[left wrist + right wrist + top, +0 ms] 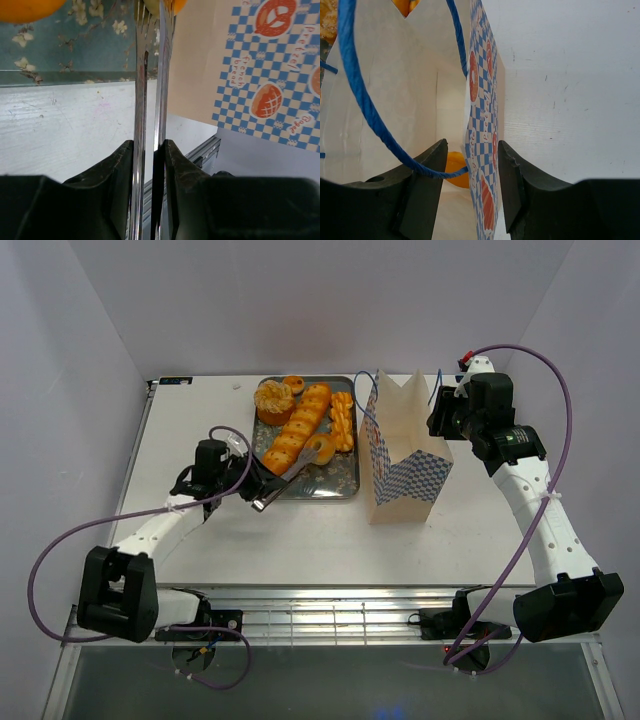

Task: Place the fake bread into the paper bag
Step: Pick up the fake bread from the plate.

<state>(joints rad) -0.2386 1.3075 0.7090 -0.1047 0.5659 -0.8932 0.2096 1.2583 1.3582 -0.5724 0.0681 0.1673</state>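
The left gripper (150,150) clamps metal tongs (141,90), whose tips reach the fake bread (300,427) on the blossom-patterned tray (342,482), just left of the upright paper bag (405,475). The right gripper (472,150) has its jaws apart, straddling the bag's right wall. One orange pastry (456,167) lies inside.

Metal tongs (150,90) pinched between the left gripper (150,150) fingers, blades nearly together, running straight out ahead of it. Grey blossom-print tray (345,490) just ahead of that gripper, with the tong tips reaching over its near rim. White scuffed table (250,540) sits under the left gripper and lies bare to the right of the right gripper (472,144). Slotted aluminium rail (330,615) runs along the table's near edge, well behind both.
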